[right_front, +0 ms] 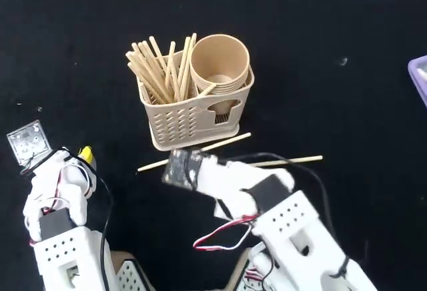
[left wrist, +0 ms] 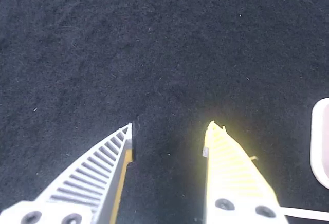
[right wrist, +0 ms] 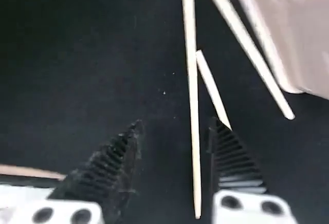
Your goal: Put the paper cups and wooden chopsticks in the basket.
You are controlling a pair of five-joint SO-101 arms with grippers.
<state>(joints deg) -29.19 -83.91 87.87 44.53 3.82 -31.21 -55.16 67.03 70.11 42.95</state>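
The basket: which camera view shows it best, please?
The high view. There the whole basket stands in sight, with paper cups and chopsticks inside. The right wrist view catches a corner of its wall; the left wrist view faces the black table.

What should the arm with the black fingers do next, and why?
Probably lower the right gripper and close it on the chopstick. The fingers are open, and that stick runs between them. It lies on the table beside the basket, not in it, so it most likely has to be picked up first.
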